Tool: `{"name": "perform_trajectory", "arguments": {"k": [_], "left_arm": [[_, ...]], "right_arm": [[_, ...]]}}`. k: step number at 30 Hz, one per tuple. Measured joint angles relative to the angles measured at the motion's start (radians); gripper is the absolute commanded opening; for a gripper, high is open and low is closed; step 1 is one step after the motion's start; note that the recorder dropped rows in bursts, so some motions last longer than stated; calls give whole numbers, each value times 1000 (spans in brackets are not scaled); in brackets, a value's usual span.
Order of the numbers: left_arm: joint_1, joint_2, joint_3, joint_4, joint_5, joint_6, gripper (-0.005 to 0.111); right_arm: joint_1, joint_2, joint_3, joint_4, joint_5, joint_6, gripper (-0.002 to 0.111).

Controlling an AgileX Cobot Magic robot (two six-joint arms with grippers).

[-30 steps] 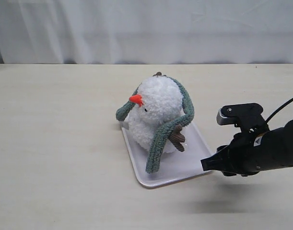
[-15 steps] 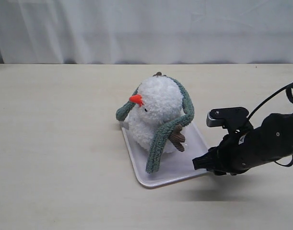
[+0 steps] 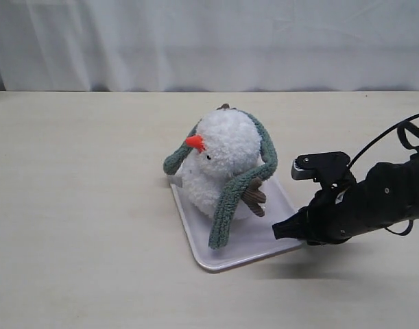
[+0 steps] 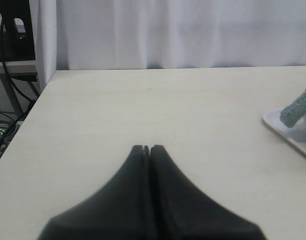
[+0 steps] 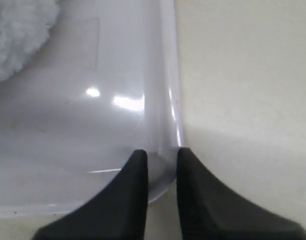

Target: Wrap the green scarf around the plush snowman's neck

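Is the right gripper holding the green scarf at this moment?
No, the right gripper has its fingertips on either side of the rim of the tray, while the scarf hangs on the snowman.

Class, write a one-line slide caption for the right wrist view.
Right gripper straddles the tray rim; plush snowman fluff nearby.

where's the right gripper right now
Exterior view, right side: the right gripper sits at the right edge of the white tray, jaws straddling its rim, right of the plush snowman.
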State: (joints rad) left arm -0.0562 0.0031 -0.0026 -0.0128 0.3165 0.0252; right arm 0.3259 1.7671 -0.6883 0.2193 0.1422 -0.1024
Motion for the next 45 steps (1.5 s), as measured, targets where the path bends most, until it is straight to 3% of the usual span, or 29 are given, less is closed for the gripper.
{"name": "perform_trajectory", "arguments": {"k": [15, 24, 34, 39, 45], "left_arm": [[0, 0, 0, 0, 0, 0, 0], [0, 0, 0, 0, 0, 0, 0], [0, 0, 0, 0, 0, 0, 0], [0, 0, 0, 0, 0, 0, 0], [0, 0, 0, 0, 0, 0, 0]], "right_arm": [[0, 5, -25, 3, -114, -152, 4], [0, -23, -111, 3, 55, -159, 4], [7, -257, -92, 47, 201, -159, 4], [102, -358, -82, 56, 235, -159, 4], [299, -387, -82, 64, 246, -109, 4]]}}
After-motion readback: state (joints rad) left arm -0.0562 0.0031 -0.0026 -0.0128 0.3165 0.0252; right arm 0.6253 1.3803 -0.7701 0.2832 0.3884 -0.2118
